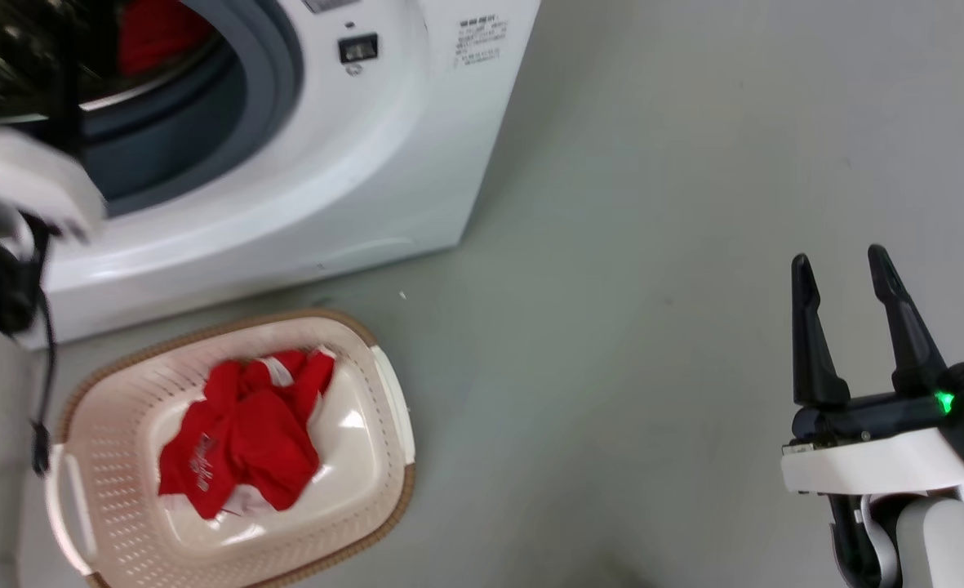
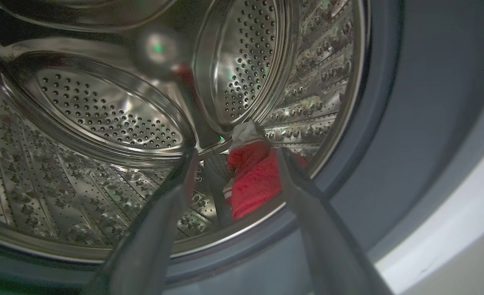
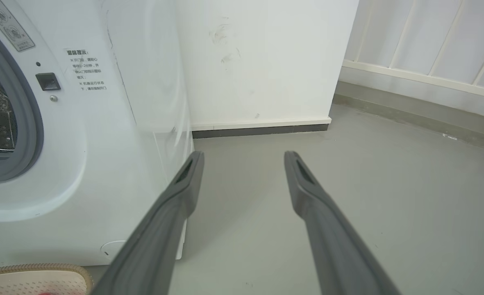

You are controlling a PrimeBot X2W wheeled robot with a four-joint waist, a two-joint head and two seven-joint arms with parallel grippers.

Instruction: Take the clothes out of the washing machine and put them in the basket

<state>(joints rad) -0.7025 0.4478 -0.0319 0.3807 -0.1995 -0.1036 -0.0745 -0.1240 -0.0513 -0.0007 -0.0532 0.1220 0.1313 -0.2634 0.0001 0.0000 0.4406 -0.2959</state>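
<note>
Left pincer (image 2: 237,164), fingers spread wide and holding nothing, pointed into the porthole of the washing machine (image 1: 351,188), toward a red garment (image 2: 252,180) lying just inside the rim of the drum (image 2: 102,114). A second red garment (image 1: 245,433) lay crumpled in the basket (image 1: 388,392) on the floor (image 1: 653,327) before the machine. Right pincer (image 1: 839,260) hung wide open, empty, above the floor.

We read "1-2" within a Chinese notice (image 3: 87,69), upper left on the washing machine (image 3: 135,164) front, grey sticker (image 3: 6,24) beside it too small, white lettering on the clothes (image 1: 241,441) illegible
</note>
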